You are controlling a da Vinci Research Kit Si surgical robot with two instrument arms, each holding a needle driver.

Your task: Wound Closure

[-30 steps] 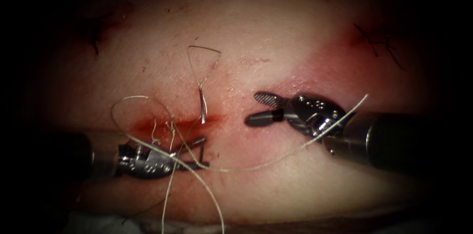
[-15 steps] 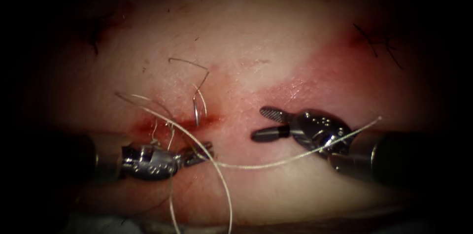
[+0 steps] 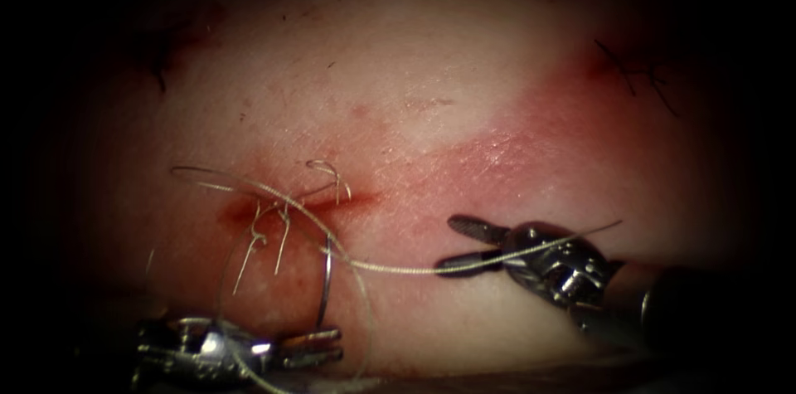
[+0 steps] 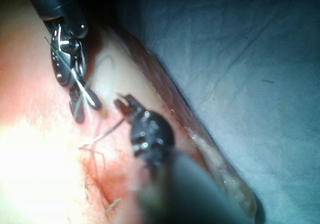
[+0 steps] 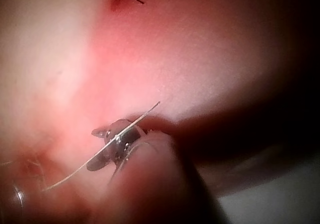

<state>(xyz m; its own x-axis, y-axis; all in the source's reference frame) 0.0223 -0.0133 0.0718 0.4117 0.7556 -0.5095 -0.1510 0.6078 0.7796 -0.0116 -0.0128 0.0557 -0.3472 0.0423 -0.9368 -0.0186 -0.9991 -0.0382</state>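
Endoscope: my left tool [image 3: 332, 346] has drawn back toward the near edge, jaws clamped on the needle [image 3: 325, 286], now free of the tissue [image 3: 431, 70]; thread [image 3: 398, 268] follows through the cut [image 3: 290, 205]. My right tool [image 3: 464, 245] gapes, holding nothing. Left wrist: left tool [image 4: 122, 103] beside thread [image 4: 102, 133].

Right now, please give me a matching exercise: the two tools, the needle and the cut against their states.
1 left tool
2 right tool
3 needle
4 cut

a jaws open, holding nothing, thread lying across it
b red fluid along it
c jaws shut on the needle's end
d apparently clear of the tissue, below the cut

Pairs: 1-c, 2-a, 3-d, 4-b
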